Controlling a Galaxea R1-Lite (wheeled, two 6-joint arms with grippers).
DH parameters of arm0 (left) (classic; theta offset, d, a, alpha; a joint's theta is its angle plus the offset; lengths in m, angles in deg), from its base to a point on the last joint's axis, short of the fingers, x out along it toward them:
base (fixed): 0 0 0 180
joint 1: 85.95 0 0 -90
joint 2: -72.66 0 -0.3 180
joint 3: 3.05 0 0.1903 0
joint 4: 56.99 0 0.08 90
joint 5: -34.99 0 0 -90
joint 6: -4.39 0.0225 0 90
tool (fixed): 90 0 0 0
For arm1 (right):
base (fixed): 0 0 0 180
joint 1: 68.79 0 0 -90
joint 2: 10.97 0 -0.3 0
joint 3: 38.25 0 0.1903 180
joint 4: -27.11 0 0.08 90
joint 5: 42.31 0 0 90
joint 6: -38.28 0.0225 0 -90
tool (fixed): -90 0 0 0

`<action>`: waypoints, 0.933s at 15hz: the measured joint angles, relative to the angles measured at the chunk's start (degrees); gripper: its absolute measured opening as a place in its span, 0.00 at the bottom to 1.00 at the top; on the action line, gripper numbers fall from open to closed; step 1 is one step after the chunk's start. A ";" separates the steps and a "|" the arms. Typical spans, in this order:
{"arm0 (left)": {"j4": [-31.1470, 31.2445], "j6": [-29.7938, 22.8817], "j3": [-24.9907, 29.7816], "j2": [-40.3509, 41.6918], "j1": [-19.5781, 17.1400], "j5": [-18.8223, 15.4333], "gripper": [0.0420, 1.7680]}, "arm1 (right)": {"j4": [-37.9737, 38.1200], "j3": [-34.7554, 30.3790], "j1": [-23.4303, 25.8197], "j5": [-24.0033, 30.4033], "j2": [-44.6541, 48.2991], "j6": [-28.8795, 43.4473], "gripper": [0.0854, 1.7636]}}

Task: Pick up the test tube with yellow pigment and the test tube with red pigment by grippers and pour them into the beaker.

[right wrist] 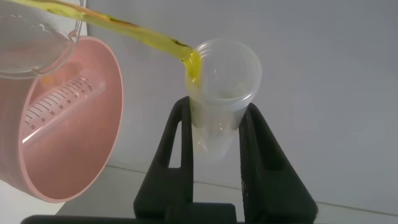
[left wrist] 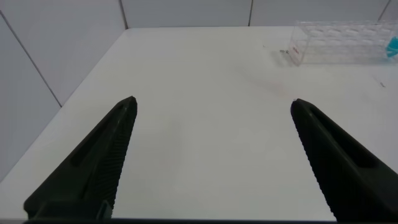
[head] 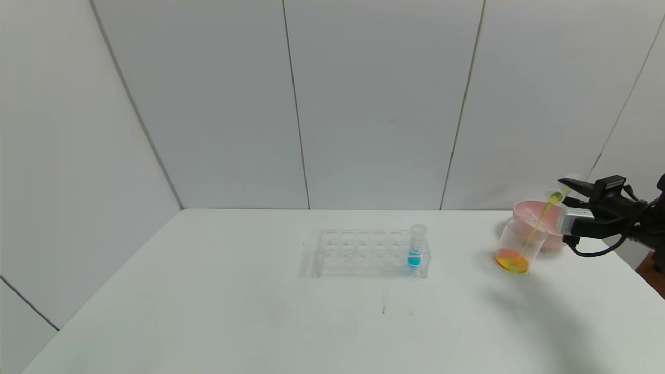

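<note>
My right gripper (head: pixel 566 186) is shut on the test tube with yellow pigment (head: pixel 555 196), tipped over near the table's right edge. A thin yellow stream runs from the tube's mouth down into the beaker (head: pixel 515 244), which holds orange liquid at its bottom. In the right wrist view the tube (right wrist: pixel 222 74) sits between my fingers (right wrist: pixel 177 143), and the beaker's rim (right wrist: pixel 37 46) shows. A clear graduated tube (right wrist: pixel 59 106) that looks empty lies in the pink bowl (right wrist: pixel 93 149). No tube holding red liquid is in view. My left gripper (left wrist: pixel 213 106) is open over bare table.
The pink bowl (head: pixel 526 209) stands just behind the beaker. A clear tube rack (head: pixel 363 254) sits mid-table with a blue-liquid tube (head: pixel 415 249) at its right end; the rack also shows in the left wrist view (left wrist: pixel 339 40). The table's right edge is close to the right arm.
</note>
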 joint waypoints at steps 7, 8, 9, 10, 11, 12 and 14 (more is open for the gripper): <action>0.00 0.00 0.00 0.00 -0.02 0.00 1.00 | -0.41 -0.05 -1.38 -1.28 -0.04 -3.44 0.24; 0.00 0.00 0.00 0.00 -0.02 0.00 1.00 | -0.38 0.15 -1.32 -1.30 -0.04 -3.50 0.24; 0.00 0.00 0.00 0.00 -0.02 -0.02 1.00 | -0.40 0.26 -1.27 -1.22 -0.04 -3.58 0.24; 0.00 0.00 0.00 0.00 -0.02 0.00 1.00 | -0.44 0.37 -1.27 -1.22 -0.04 -3.66 0.24; 0.00 0.00 0.00 0.00 -0.02 0.00 1.00 | -0.41 0.37 -1.37 -1.22 -0.02 -3.69 0.24; 0.00 0.00 0.00 0.00 -0.02 0.00 1.00 | -0.44 0.37 -1.45 -1.23 0.00 -3.78 0.24; 0.00 0.02 0.00 0.00 -0.02 0.00 1.00 | -0.73 0.48 -1.56 -2.34 0.02 -4.75 0.24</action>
